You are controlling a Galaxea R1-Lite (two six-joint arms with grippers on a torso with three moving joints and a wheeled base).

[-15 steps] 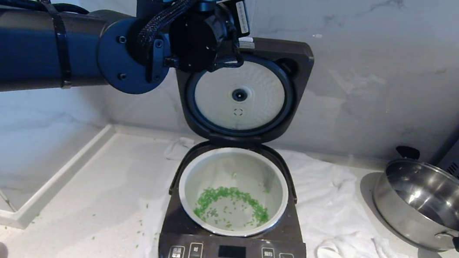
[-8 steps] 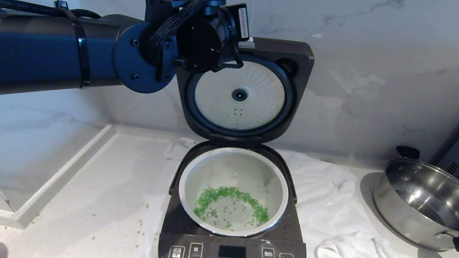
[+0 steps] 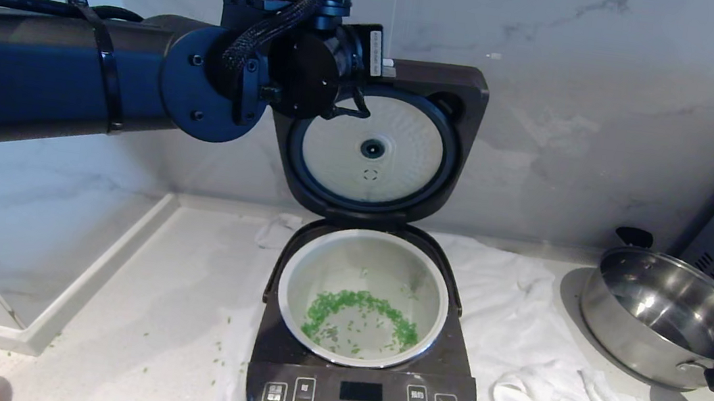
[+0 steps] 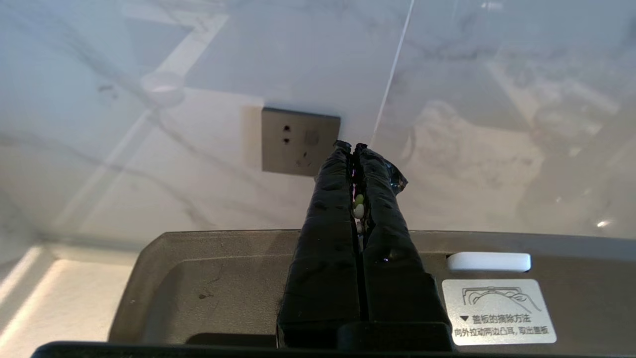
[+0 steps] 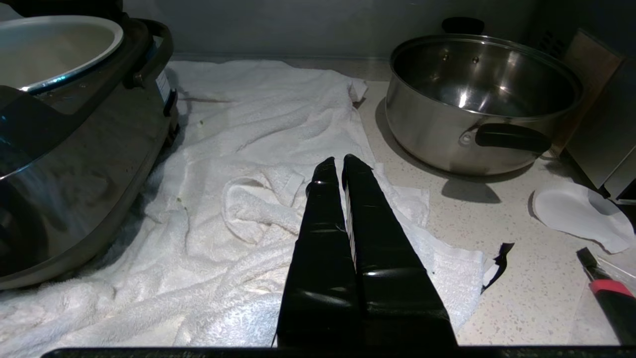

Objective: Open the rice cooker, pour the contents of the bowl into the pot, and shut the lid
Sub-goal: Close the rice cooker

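Rice cooker [image 3: 367, 338], the big dark brown-grey one, sits on a white towel [image 3: 538, 332] with its hinged lid [image 3: 378, 138] up and green chopped bits [image 3: 357, 313] in the pale inner pot [image 3: 300, 275]. Left gripper [image 4: 354, 149] is up over the lid's top edge, fingers [image 4: 328, 238] pinched together, holding nothing. Right gripper [image 5: 334, 166] hangs over the towel, clenched too

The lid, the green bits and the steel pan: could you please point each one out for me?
lid [image 3: 377, 145], head view, on its pale round inner plate.
green bits [image 3: 344, 302], head view, on the ring inside the pot.
steel pan [image 5: 437, 134], right wrist view, on its outer wall.
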